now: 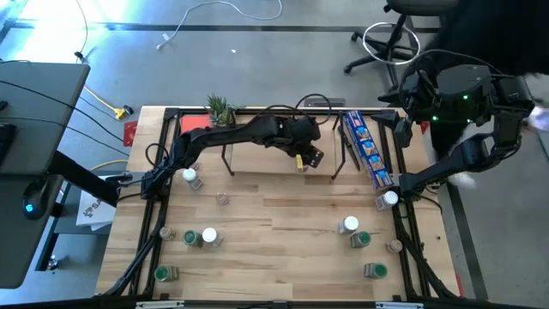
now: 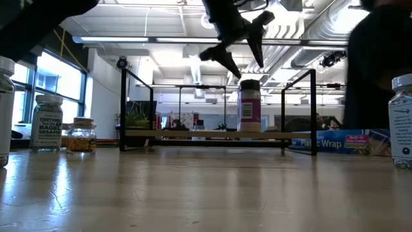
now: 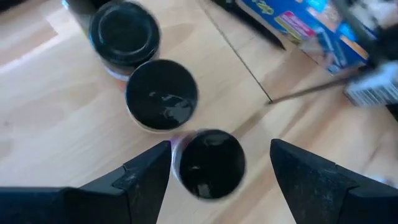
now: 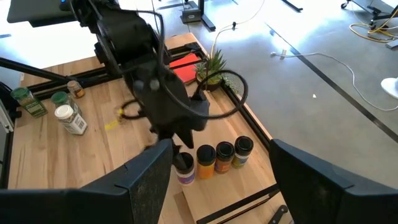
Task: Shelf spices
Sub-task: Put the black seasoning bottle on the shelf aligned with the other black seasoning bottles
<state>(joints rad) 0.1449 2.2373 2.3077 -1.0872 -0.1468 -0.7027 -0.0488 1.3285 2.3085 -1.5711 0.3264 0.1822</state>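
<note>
Four round black-lidded spices [image 3: 211,163] line the pale wood shelf [image 3: 56,124]; left hand [image 3: 219,171] gapes above, empty.

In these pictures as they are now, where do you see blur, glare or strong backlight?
Low view: bright windows and ceiling lights backlight the scene, so the left end effector above the shelf is a dark silhouette. Left wrist view: the blue box and the farthest black-lidded jar are smeared. High view: glare whitens the floor at the upper left. Right wrist view: mostly sharp.
</note>
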